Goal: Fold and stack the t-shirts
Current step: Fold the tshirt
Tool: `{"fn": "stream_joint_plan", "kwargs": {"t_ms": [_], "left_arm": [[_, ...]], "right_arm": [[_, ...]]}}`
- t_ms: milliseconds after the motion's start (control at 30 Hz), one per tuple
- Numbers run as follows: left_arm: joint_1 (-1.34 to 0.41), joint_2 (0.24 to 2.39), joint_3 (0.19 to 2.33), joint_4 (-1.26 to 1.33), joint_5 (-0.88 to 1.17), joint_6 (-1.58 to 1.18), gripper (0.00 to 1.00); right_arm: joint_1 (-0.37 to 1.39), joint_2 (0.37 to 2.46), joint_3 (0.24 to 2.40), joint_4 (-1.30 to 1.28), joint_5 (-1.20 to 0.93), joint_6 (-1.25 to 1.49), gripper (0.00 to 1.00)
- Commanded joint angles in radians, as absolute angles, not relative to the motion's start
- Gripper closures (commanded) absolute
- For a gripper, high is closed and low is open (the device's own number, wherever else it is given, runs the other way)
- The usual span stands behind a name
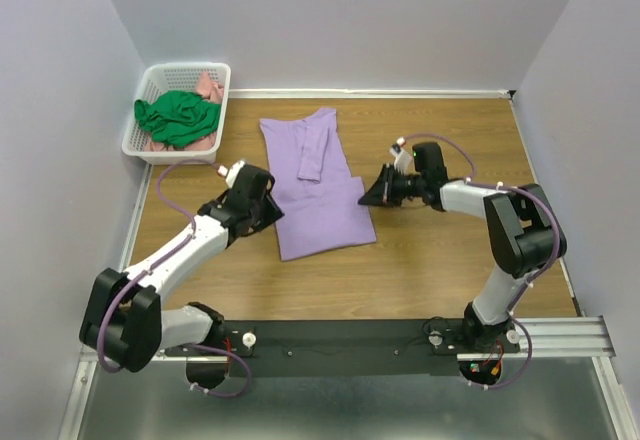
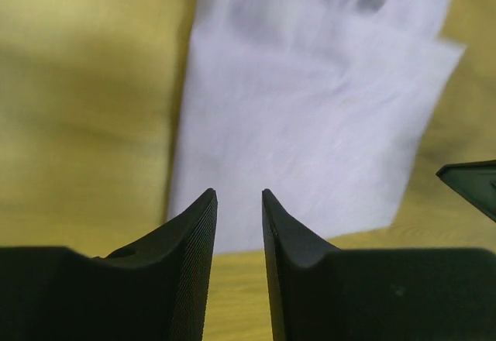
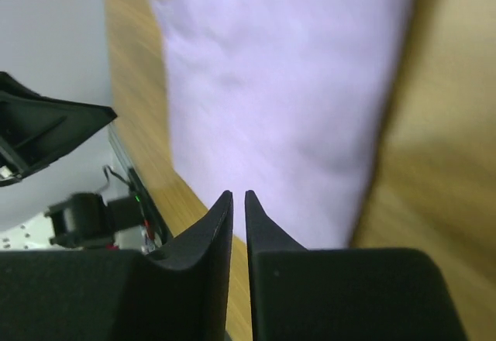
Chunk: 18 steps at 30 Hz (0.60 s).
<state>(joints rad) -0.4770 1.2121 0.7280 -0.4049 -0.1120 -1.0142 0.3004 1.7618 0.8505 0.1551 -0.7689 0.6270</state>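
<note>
Presently the lavender t-shirt (image 1: pixel 318 200) lies flat between both grippers, its long axis running away from the bases. The left gripper (image 1: pixel 272 210), jaws partly parted and empty, faces one long edge. The right gripper (image 1: pixel 368 196), barely parted and empty, faces the other. Neither is clearly nearer.

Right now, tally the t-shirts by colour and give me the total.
Lavender t-shirt: 1, flat on the table
Green t-shirt: 1, in the white basket
Salmon-pink t-shirt: 1 showing, in the basket, mostly under the green one
Total: 3 t-shirts
</note>
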Motion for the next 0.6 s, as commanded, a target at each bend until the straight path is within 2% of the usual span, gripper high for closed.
{"fn": "stream_joint_plan", "kwargs": {"t_ms": [0,267,567], "left_arm": [[-0.401,1.301,0.822,-0.287,-0.108,-0.86,0.62],[-0.282,1.641,0.977,-0.184,-0.057,-0.776,0.77],[-0.21,1.804,0.985,-0.155,-0.037,-0.781,0.81]], "right_arm": [[0.31,1.813,1.033,0.137,-0.779,0.649,0.8],[0.308,2.087,1.261,0.137,-0.764,0.64,0.8],[0.295,2.224,1.281,0.137,-0.686,0.624,0.8]]}}
